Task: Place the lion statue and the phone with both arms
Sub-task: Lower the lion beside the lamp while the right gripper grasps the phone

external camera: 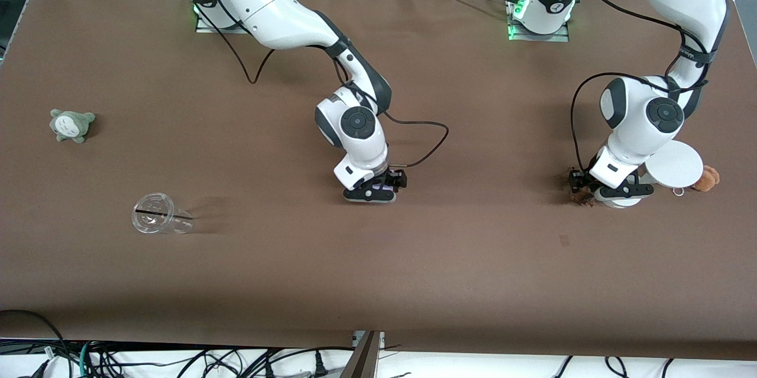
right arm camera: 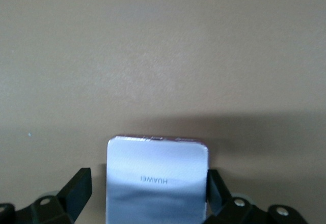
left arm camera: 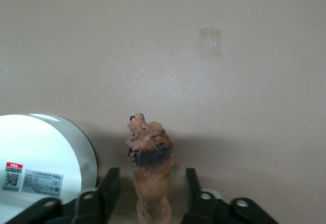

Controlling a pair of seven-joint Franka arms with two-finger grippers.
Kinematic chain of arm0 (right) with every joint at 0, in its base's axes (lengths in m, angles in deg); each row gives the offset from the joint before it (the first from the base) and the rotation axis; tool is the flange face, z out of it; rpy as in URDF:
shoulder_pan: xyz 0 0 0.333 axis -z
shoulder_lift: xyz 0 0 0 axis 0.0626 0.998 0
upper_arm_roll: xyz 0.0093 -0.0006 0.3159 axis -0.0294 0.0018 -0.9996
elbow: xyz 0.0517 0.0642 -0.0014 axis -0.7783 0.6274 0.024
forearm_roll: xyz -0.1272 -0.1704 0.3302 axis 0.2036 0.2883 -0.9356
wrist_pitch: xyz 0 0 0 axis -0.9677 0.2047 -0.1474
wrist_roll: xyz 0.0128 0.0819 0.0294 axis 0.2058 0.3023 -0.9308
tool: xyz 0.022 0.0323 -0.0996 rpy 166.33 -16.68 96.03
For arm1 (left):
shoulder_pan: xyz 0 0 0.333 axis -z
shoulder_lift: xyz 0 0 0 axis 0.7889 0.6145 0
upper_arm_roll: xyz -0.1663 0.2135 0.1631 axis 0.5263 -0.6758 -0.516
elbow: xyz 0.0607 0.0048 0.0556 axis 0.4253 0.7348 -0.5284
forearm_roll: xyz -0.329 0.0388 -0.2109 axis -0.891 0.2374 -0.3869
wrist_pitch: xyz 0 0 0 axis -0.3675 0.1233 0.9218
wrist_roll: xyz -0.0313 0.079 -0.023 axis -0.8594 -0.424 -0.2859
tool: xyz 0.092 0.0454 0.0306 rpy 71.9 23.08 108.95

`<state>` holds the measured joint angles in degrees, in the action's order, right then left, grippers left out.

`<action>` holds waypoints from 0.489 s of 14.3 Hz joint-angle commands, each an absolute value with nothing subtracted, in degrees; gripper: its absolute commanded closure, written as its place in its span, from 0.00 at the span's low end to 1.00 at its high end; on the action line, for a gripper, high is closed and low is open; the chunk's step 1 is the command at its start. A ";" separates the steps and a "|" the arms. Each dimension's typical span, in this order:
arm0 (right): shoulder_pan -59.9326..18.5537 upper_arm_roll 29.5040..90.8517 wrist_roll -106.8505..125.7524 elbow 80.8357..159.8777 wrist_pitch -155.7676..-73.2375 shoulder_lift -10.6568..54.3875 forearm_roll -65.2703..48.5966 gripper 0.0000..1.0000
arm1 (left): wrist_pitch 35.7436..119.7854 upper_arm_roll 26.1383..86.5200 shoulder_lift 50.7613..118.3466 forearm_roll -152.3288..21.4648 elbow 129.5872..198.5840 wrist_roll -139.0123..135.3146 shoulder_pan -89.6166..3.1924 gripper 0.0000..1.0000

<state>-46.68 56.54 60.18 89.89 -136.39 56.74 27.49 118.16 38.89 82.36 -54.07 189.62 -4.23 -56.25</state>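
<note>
The lion statue lies on the brown table toward the left arm's end, beside the white stand. In the left wrist view the lion statue is orange-brown with a dark mane. My left gripper is low over it, open; in its wrist view the left gripper straddles the lion with a gap on each side. The phone lies flat mid-table. My right gripper is down over it, open; in its wrist view the right gripper straddles the pale lavender phone, with one finger at its edge.
A white round-topped stand is right beside the left gripper and also shows in the left wrist view. A brown plush with a ring sits next to it. A clear cup on its side and a grey plush are toward the right arm's end.
</note>
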 commanded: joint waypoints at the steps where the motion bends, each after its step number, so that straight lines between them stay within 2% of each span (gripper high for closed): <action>1: -47.54 57.28 62.03 88.48 -136.17 57.90 29.73 0.00 | 113.83 39.58 77.76 -54.33 190.15 -5.40 -56.75 0.00; 3: -47.54 57.28 62.12 88.66 -136.08 57.90 29.92 0.03 | 108.54 40.02 73.63 -54.33 189.97 -4.70 -56.22 0.00; 4: -47.54 57.28 62.12 88.75 -136.08 57.90 29.92 0.10 | 105.91 40.37 71.78 -54.33 190.06 -3.74 -55.87 0.00; 7: -47.45 57.28 61.60 88.75 -135.82 57.82 29.92 0.48 | 95.99 42.92 67.82 -54.33 187.00 1.27 -55.69 0.00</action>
